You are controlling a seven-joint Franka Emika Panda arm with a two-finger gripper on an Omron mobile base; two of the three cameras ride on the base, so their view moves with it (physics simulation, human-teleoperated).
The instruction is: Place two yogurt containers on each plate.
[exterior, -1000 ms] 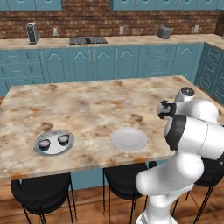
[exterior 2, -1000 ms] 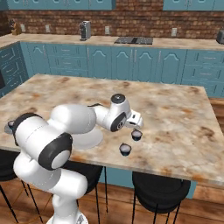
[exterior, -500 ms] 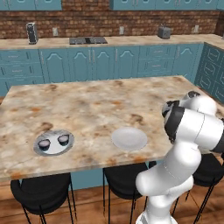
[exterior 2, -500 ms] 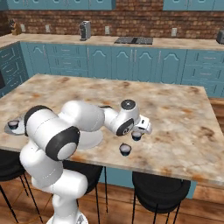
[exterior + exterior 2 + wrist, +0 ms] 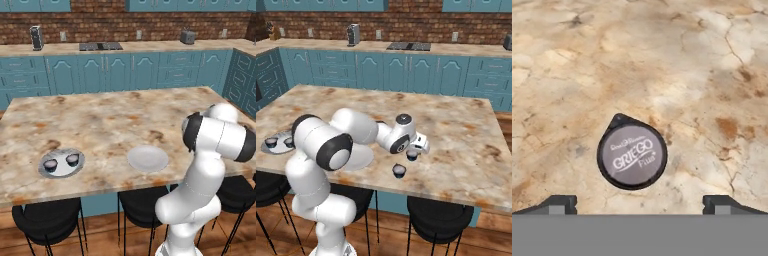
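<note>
Hand view: fingertips [image 5: 558, 204] spread wide apart, the hand [image 5: 417, 148] hovering over a yogurt cup [image 5: 632, 156] standing on the marble bench [image 5: 662, 60].

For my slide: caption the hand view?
Open claw poised above a Griego yogurt cup standing on the marble counter.
</note>
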